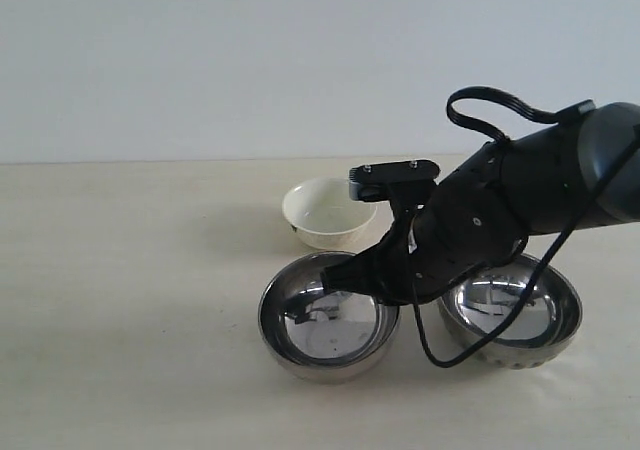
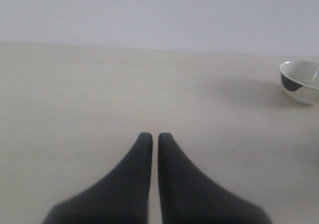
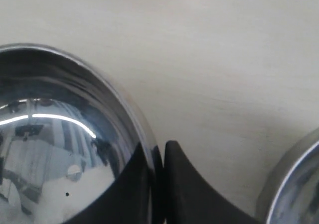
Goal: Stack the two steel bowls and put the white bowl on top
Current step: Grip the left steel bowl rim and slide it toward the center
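Nothing is stacked yet. Our right claw [image 3: 157,147] pinches the rim of the smooth steel bowl [image 1: 320,322]. The ribbed steel bowl [image 1: 555,315] and white bowl [image 1: 325,215] sit apart, and our left claw [image 2: 150,137] is closed and empty.

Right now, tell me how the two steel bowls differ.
The smooth steel bowl has plain sides; the ribbed steel bowl has a ribbed lower outside. The right gripper pinches the smooth bowl's rim; nothing grips the ribbed bowl. In the exterior view the smooth one sits left of the ribbed one. Both are shiny, round, upright, similar in size.
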{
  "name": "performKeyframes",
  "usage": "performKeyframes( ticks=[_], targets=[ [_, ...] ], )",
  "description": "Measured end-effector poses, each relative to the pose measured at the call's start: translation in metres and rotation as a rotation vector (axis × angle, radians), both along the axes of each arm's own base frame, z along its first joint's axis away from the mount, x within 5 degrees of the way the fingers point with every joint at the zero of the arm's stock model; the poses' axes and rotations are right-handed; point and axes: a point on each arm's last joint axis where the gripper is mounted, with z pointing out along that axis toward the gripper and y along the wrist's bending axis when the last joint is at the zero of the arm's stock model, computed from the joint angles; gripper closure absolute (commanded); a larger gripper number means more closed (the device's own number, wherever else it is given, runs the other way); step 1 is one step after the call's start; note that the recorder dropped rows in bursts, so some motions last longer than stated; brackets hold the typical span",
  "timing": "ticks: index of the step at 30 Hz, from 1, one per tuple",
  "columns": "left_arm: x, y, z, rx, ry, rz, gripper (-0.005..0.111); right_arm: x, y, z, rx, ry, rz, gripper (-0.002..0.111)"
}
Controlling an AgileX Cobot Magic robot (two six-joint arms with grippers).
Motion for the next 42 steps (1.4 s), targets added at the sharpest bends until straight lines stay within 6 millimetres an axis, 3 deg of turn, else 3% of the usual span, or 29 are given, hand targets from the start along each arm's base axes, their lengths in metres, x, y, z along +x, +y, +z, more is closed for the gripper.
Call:
performKeyframes(
  ticks=[20, 28, 42],
  targets=[
    [0.000, 0.000, 0.000, 0.000, 0.000, 0.000, 0.103, 0.002, -0.004, -0.001, 0.025, 0.027, -0.052, 0.108],
    [0.000, 0.000, 0.000, 0.000, 0.000, 0.000, 0.103, -0.004, 0.006, 0.000, 0.055, 0.041, -0.049, 0.108],
    [0.000, 0.000, 0.000, 0.000, 0.000, 0.000, 0.103, -0.006, 0.004, -0.001, 0.040, 0.059, -0.052, 0.108]
  ],
)
